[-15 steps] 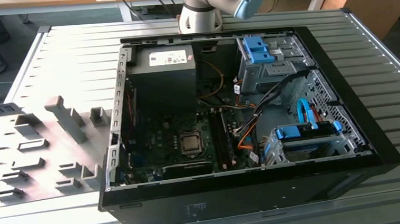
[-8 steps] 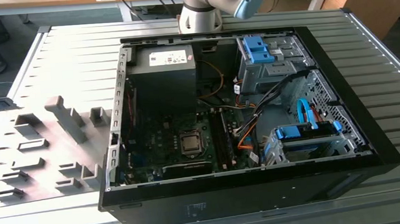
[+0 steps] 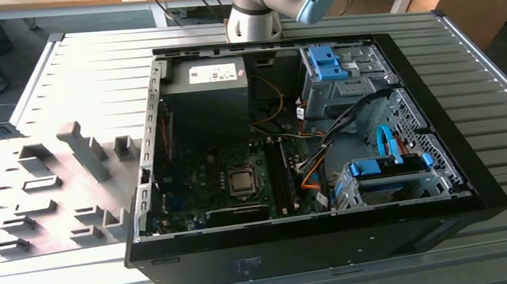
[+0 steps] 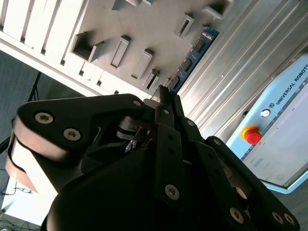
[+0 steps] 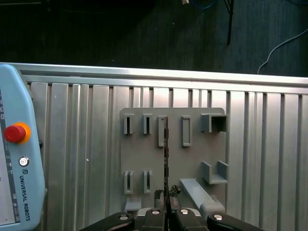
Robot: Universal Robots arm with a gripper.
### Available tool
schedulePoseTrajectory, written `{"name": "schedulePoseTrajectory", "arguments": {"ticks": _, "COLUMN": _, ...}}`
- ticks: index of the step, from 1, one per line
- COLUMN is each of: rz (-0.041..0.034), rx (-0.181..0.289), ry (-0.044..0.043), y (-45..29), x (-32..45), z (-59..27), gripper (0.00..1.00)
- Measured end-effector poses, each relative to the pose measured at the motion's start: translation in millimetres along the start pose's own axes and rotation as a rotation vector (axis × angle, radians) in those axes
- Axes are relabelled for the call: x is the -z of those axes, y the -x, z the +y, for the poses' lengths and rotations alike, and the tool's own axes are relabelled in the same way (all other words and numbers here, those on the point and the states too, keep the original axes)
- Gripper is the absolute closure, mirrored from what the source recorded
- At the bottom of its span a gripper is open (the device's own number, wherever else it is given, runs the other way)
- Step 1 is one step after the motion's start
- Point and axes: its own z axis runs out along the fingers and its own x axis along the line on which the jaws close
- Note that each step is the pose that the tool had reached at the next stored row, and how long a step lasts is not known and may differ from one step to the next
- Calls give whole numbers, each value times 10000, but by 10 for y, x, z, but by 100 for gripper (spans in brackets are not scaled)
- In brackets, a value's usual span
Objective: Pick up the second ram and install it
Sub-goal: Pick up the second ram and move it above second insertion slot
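The second ram (image 4: 195,53) is a thin stick with a blue-green face and dark chips. It juts out from the tips of my gripper (image 4: 163,95), which is shut on it. In the first wrist view the ram (image 5: 166,154) shows edge-on as a dark line running out from my gripper (image 5: 166,193). Stick and gripper hang well above the grey slotted holder block (image 5: 192,159), which lies on the ribbed metal table. In the exterior view the arm's base (image 3: 254,15) stands behind the open computer case (image 3: 481,193), whose motherboard (image 3: 229,177) faces up.
The holder block (image 3: 60,189) lies at the exterior view's left, beside the case. A teach pendant (image 5: 19,159) with a red stop button rests on the ribbed table (image 5: 269,159) near the block. Inside the case are a power supply (image 3: 205,92), blue drive bays (image 3: 328,63) and loose cables.
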Motion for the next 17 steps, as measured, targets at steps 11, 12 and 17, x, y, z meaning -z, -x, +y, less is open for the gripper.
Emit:
{"name": "schedulePoseTrajectory", "arguments": {"ticks": 11, "rz": 14, "rx": -1, "ry": 3, "y": -3, "x": -5, "z": -178, "gripper": 86}}
{"name": "schedulePoseTrajectory", "arguments": {"ticks": 12, "rz": 13, "rx": 0, "ry": 3, "y": -3, "x": -7, "z": -223, "gripper": 86}}
{"name": "schedulePoseTrajectory", "arguments": {"ticks": 17, "rz": 12, "rx": 0, "ry": 4, "y": -7, "x": -13, "z": -451, "gripper": 86}}
